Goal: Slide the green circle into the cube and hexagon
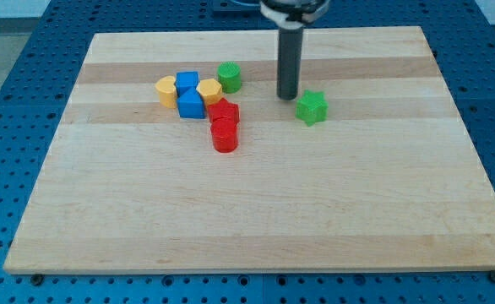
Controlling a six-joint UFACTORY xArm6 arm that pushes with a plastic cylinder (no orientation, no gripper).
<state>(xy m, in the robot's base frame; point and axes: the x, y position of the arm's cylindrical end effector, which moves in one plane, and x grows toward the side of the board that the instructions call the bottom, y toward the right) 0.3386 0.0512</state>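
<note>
Camera view shows no hand, only a dark rod; my tip (287, 95) rests on the counter (256, 211), touching no block, just beside the green star (312, 107) at its ten o'clock. The green circle (229, 77) sits at nine o'clock from the tip, touching the yellow hexagon (209, 90) by the blue cube (191, 105). Frame's top edge cuts off the rod's mount.

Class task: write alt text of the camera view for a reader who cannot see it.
My tip rests on a wooden board between the green circle at the view's left and a green star at the right. Yellow and blue blocks cluster left of the circle, with red ones in front of it.
</note>
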